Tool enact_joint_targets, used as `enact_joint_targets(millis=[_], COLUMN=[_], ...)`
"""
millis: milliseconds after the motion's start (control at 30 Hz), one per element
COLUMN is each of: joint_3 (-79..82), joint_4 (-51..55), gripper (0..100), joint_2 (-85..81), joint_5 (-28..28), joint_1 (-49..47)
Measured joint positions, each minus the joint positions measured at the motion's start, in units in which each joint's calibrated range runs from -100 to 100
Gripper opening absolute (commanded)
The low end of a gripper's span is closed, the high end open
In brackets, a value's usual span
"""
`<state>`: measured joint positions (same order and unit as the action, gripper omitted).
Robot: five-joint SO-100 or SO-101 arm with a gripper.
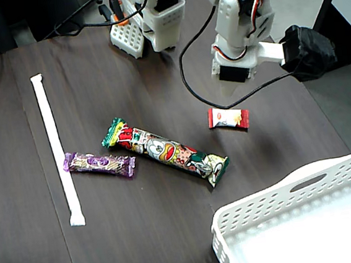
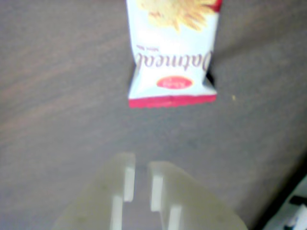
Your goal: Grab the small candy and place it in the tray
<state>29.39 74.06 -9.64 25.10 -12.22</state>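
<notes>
One arm bent low — end effector [image 2: 141, 165] seemingly nearly closed, empty, just short of small candy [image 2: 172, 52].

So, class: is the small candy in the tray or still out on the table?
Out. In the fixed view the small candy lies flat on the dark table, well apart from the tray; the claw isn't holding it.

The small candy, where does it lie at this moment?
In the fixed view the small candy lies on the table, right of the long cartoon-printed bar and above the tray, untouched just ahead of the pincer.
</notes>
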Motion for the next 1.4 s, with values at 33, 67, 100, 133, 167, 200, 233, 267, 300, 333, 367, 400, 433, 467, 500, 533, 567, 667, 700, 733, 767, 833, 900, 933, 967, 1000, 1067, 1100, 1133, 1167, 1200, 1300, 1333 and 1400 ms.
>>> enact_joint_targets(millis=[33,67,100,133,167,200,233,267,300,333,367,400,433,467,500,533,567,667,700,733,767,833,900,933,967,1000,1067,1100,1133,1167,1200,1300,1333,1400], joint_3=[0.0,0.0,0.0,0.0,0.0,0.0,-0.1,-0.1,-0.2,-0.2,-0.2,-0.2,-0.2,-0.2,-0.6,-1.3,-2.0,-3.6,-3.8,-4.0,-4.2,-4.3,-4.3,-4.3,-4.3,-4.3,-4.3,-4.3,-4.3,-4.3,-4.3,-4.3,-4.3,-4.0], joint_4=[0.0,0.0,0.0,0.0,0.0,0.0,0.0,-0.2,-0.5,-0.9,-1.4,-1.9,-2.5,-3.0,-3.2,-3.3,-3.3,-3.6,-3.8,-4.0,-4.1,-4.1,-4.1,-4.1,-4.1,-4.1,-4.1,-4.1,-4.1,-4.0,-3.5,-2.5,-2.5,-2.3], gripper=[2,2,2,4,7,10,14,17,19,21,22,22,22,22,22,22,22,22,22,22,22,22,22,22,22,22,22,22,22,22,22,22,22,22], joint_2=[0.0,0.0,0.0,0.0,0.0,0.2,0.8,1.5,2.5,3.6,4.8,6.1,7.2,7.9,8.8,9.5,10.1,11.4,11.8,12.2,12.5,12.8,13.1,13.2,13.2,13.2,13.2,13.3,13.3,13.3,13.3,13.3,13.3,13.3], joint_5=[0.0,0.0,0.0,0.1,0.3,0.9,1.4,1.8,2.0,2.2,2.5,2.6,2.7,2.8,2.8,2.8,2.8,2.8,2.8,2.8,2.8,2.8,2.6,2.6,2.1,1.5,0.5,0.0,-0.4,-1.0,-1.5,-2.2,-2.3,-2.4], joint_1=[0.1,0.1,-0.2,-0.7,-1.2,-1.7,-2.1,-2.5,-2.8,-3.1,-3.5,-3.8,-4.0,-4.1,-4.1,-4.1,-4.1,-4.0,-4.0,-4.0,-3.6,-2.5,-1.3,-1.0,-0.7,-0.6,-0.5,-0.4,-0.3,-0.1,0.0,0.0,0.0,-0.1])
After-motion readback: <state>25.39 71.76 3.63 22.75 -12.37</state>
